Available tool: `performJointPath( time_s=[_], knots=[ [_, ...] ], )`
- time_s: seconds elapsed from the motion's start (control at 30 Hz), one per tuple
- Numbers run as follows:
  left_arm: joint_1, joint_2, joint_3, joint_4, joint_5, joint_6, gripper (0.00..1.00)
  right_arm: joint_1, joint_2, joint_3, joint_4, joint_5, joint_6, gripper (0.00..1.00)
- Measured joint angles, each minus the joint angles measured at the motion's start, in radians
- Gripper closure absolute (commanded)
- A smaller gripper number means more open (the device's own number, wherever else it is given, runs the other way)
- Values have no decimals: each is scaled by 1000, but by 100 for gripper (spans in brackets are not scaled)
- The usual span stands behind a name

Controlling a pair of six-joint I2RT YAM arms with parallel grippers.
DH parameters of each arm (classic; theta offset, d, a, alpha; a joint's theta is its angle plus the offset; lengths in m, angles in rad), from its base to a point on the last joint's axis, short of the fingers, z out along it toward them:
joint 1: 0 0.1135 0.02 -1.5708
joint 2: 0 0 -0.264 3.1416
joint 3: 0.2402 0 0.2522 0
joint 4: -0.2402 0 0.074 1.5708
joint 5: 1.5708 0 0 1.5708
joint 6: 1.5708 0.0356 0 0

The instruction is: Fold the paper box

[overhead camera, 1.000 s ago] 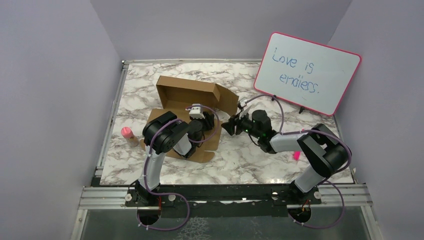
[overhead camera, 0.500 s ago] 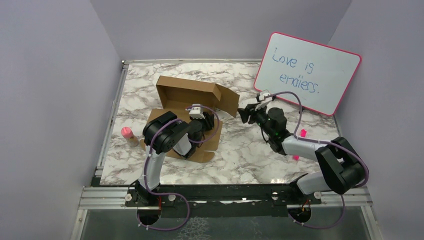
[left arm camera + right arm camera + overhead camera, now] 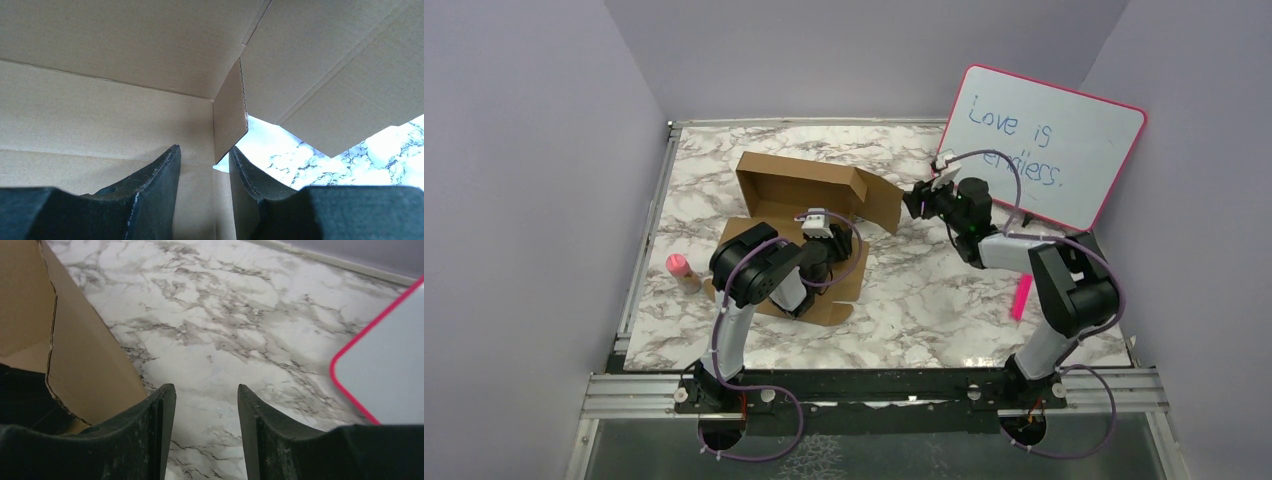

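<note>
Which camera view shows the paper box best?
The top external view: nearly the whole paper box shows there, with its walls raised. The left wrist view shows only an inside corner of it; the right wrist view shows only the edge of one flap.

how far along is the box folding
Partly done: the paper box has its back and left walls standing. In hand: the left gripper sits partly open inside the box, at the corner tab. The right gripper, open and empty, is beside the splayed right flap. Left to do: probably raise that flap, tuck the tab and fold up the flat front panel.
</note>
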Motion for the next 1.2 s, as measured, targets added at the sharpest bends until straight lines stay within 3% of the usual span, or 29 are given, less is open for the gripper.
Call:
performJointPath(
  time_s=[0.23,0.47,1.2],
  knots=[
    [8,2,-4,9,18,-1,59,12,131,81,-48,-227,-10,47],
    [9,5,-5,15,23,-1,59,36,161,106,-53,-351,11,47],
    [14,5,-5,18,42,-5,57,101,208,129,-7,-432,108,47]
  ],
)
